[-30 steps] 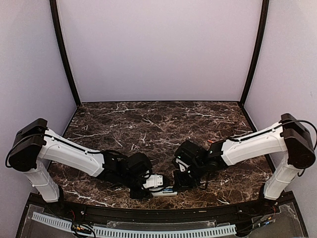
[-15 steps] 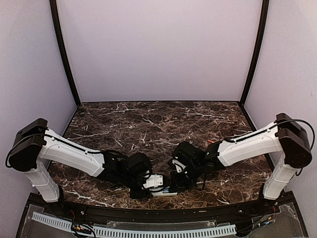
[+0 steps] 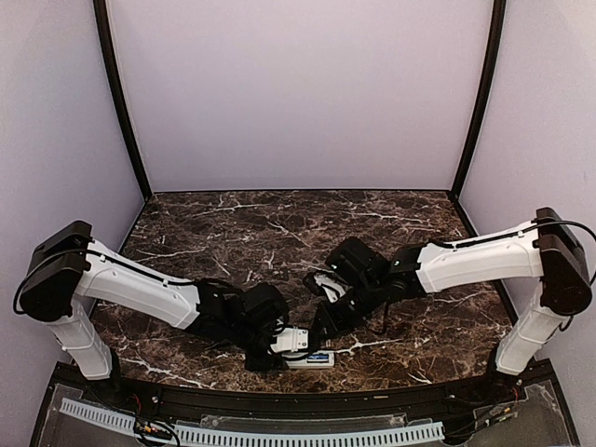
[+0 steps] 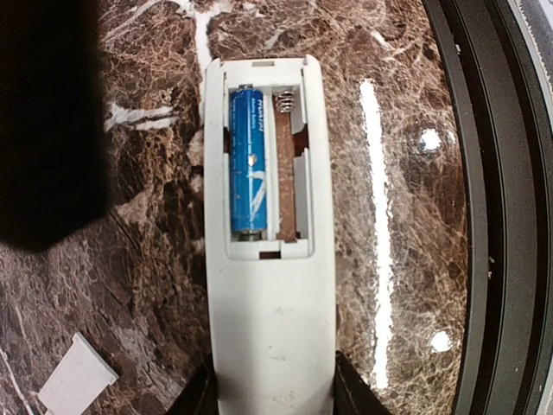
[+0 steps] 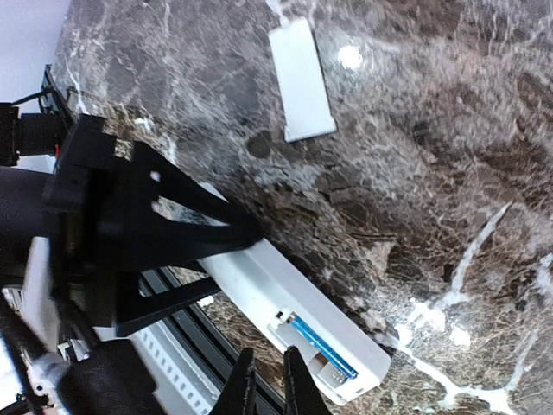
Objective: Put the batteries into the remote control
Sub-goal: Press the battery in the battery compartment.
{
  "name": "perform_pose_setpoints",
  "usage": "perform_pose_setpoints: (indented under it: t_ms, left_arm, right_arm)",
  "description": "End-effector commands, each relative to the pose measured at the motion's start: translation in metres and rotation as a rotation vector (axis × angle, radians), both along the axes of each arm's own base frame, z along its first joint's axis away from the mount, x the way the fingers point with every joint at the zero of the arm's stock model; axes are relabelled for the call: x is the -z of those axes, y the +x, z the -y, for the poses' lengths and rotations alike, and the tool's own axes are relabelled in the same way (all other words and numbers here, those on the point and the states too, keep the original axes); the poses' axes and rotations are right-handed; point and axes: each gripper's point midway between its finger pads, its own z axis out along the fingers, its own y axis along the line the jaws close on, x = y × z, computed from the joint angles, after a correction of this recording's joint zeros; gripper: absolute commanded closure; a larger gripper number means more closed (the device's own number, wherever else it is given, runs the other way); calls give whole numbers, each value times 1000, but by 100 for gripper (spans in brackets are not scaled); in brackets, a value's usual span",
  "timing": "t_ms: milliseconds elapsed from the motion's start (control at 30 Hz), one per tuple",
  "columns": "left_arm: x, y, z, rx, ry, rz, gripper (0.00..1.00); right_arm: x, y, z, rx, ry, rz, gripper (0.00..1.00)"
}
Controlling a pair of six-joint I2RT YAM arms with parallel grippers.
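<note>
Near edge of the tabletop (image 4: 415,216): the remote control (image 4: 270,294) lies face down, compartment open, blue battery (image 4: 249,160) seated in one bay, the other bay bare. Light, rigid, smooth plastic, likely to skid; best gripped across its long sides, as the left hand (image 4: 272,393) does, pinching its solid end. Farther in, the right hand (image 5: 266,380) hovers above, fingers nearly together, holding nothing. The cover (image 5: 301,79) lies beyond. The orange-red battery is not visible.

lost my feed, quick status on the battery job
Left fingers clamped on remote. Right fingers nearly shut, empty, above it. Blue battery seated, second slot bare. Loose white cover nearby.
</note>
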Motion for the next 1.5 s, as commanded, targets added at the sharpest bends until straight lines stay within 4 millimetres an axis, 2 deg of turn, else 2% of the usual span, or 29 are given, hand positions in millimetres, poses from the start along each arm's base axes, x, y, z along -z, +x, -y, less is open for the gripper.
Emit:
perform_pose_setpoints:
  t_ms: [0, 67, 200, 267, 400, 500, 633, 700, 833, 900, 1133, 1467]
  left_arm:
    - [17, -11, -16, 89, 102, -29, 89]
    - [20, -14, -20, 106, 130, -45, 82]
    - [16, -17, -21, 119, 141, -59, 45]
    - [9, -16, -20, 122, 128, -48, 34]
    - [-10, -10, -15, 122, 74, 1, 23]
    - [-24, -9, -14, 108, 29, 23, 21]
    - [-54, -8, -20, 61, -51, 54, 20]
    - [-67, -7, -26, 31, -99, 79, 20]
    - [-86, 4, -38, -51, -191, 173, 18]
    - [-92, 11, -44, -83, -222, 227, 16]
    - [-84, 20, -50, -97, -201, 262, 14]
    - [-74, 20, -49, -86, -163, 252, 15]
  right_arm:
    - [-30, 10, 9, -101, 35, 80, 87]
    - [-33, 19, 16, -102, 18, 109, 84]
    - [-31, 33, 30, -142, -51, 195, 72]
    - [-27, 40, 36, -174, -89, 235, 67]
    - [-25, 48, 39, -296, -133, 317, 60]
    - [-22, 47, 36, -438, -135, 368, 57]
    - [-16, 37, 40, -634, -112, 433, 54]
    - [-7, 27, 43, -753, -88, 470, 44]
    - [3, 3, 30, -925, -34, 496, 43]
    - [10, -1, 22, -961, -38, 509, 44]
    - [33, -5, 17, -1002, -72, 480, 49]
    - [37, -12, 17, -1000, -56, 440, 62]
